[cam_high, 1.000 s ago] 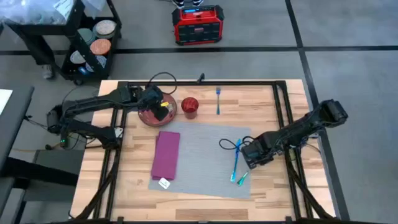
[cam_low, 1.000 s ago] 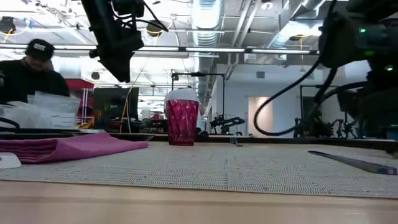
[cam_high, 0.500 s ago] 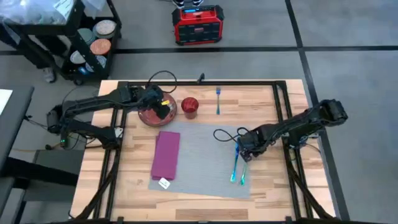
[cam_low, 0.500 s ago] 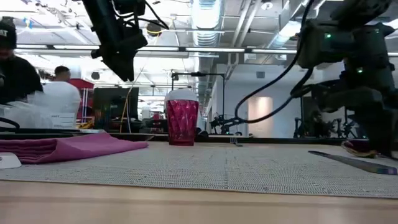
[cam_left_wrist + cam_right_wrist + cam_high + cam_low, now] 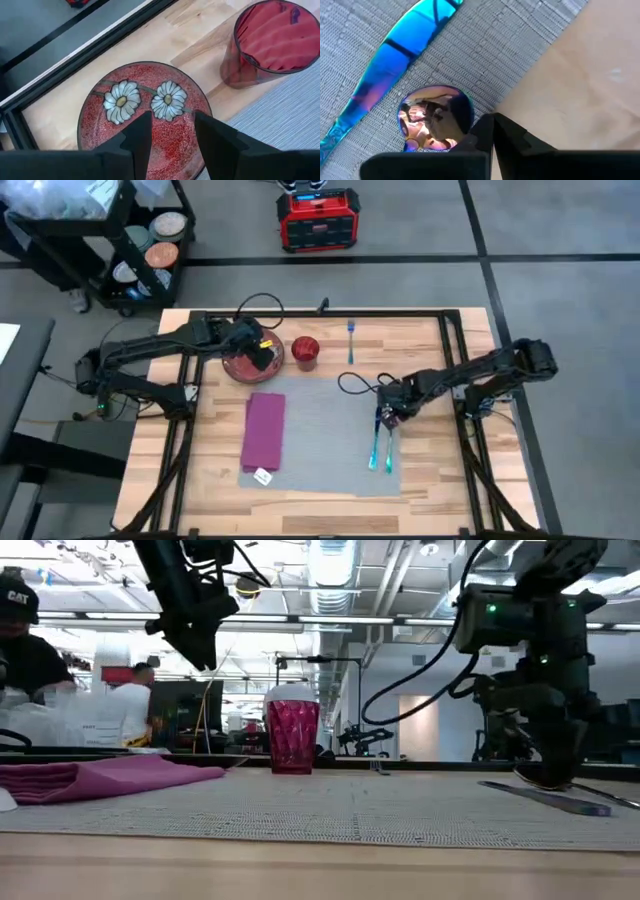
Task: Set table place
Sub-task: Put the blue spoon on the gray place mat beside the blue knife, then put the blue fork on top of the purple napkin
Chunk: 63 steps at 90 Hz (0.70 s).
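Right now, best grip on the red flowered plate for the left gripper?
Take the plate by its rim, coming down from above with one finger inside and one outside. It lies flat on the table, so only the raised edge offers purchase; left gripper hovers open above it.

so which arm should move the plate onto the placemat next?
Left. The left gripper hangs open right over the flowered plate, which sits on the table beyond the placemat. The right gripper is down at the cutlery.
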Tool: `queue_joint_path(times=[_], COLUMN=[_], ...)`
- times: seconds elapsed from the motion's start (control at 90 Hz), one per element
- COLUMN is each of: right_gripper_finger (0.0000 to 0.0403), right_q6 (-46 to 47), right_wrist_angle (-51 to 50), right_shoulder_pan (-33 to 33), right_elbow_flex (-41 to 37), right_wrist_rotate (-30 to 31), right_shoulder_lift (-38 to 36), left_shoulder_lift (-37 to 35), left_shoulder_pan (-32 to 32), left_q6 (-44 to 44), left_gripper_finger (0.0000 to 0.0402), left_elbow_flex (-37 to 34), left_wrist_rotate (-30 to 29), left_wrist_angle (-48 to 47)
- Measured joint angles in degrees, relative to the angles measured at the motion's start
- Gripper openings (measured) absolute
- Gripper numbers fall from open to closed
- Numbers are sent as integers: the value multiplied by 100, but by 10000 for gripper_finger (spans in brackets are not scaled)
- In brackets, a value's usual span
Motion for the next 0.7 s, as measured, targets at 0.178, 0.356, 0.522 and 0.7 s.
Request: queue_joint_path(times=[0.178, 0.356, 0.522, 0.7], right_gripper_finger=[0, 0, 14, 73], right_q6=[183, -429, -2136, -2702], right_wrist_angle=[-996, -251, 2240, 2530], right_shoulder_pan=[145, -287, -1581, -3312], right_elbow_flex=[477, 822, 840, 1170], right_wrist_rotate=[1392, 1975, 1222, 30], right_shoulder_lift=[-413, -998, -1142, -857], left_shoulder_lift=[0, 0, 4, -54], left_shoulder_pan=[-2, -69, 65, 393], left_q6=[-67, -432, -351, -258], left_gripper_finger=[132, 132, 132, 135], left_elbow_flex=[0, -38, -214, -65], left_wrist_rotate=[263, 320, 43, 36], left_wrist_angle=[-32, -146, -164, -428])
